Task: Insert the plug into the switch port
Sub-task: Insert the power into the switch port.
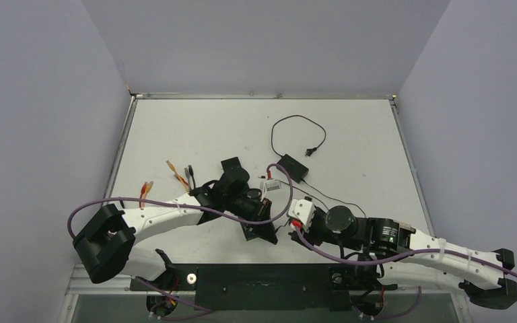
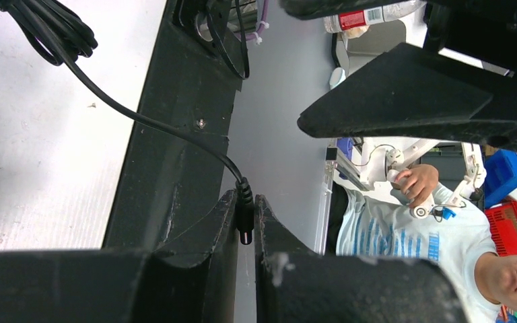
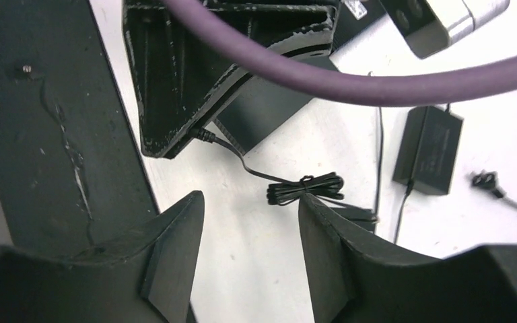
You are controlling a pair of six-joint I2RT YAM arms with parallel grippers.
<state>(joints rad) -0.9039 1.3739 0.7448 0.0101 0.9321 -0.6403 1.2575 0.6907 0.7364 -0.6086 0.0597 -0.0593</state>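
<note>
Currently the left gripper (image 2: 245,200) is pressed together on the plug (image 2: 244,219), pinching the small black barrel between its two fingertips with the tip poking out past them. A thin black cable (image 2: 141,118) runs from the plug to a tied bundle (image 3: 306,188) lying on the white table (image 1: 195,128). The plug is held above the table near the middle, close to the right gripper (image 3: 250,202). That one is spread, with nothing between its fingers, and it faces the left gripper from just beside it. A black switch (image 3: 444,20) lies a little further back on the table, apart from the plug. A black power adapter (image 3: 429,151) sits behind and to the right, and some orange-tipped cables (image 1: 175,173) lie off to the left.
</note>
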